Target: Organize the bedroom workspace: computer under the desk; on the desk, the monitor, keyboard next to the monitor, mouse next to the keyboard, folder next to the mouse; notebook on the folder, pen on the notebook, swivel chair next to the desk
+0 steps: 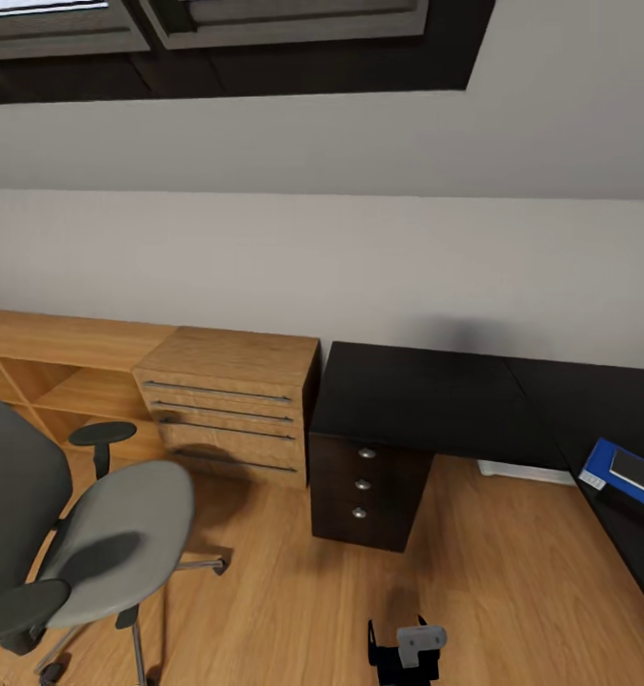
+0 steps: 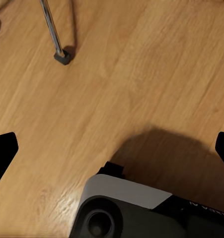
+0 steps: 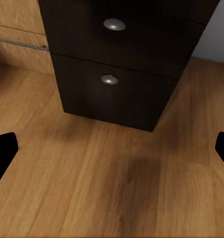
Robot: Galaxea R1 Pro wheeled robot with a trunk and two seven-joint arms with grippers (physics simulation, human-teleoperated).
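Both grippers are open and hold nothing, so next push the grey padded swivel chair (image 1: 93,534) over to the long black desk (image 1: 417,391).

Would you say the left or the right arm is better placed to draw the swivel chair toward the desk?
Probably left: the swivel chair stands on the robot's left, and the left gripper looks down near a chair leg. The right gripper faces the desk drawers instead.
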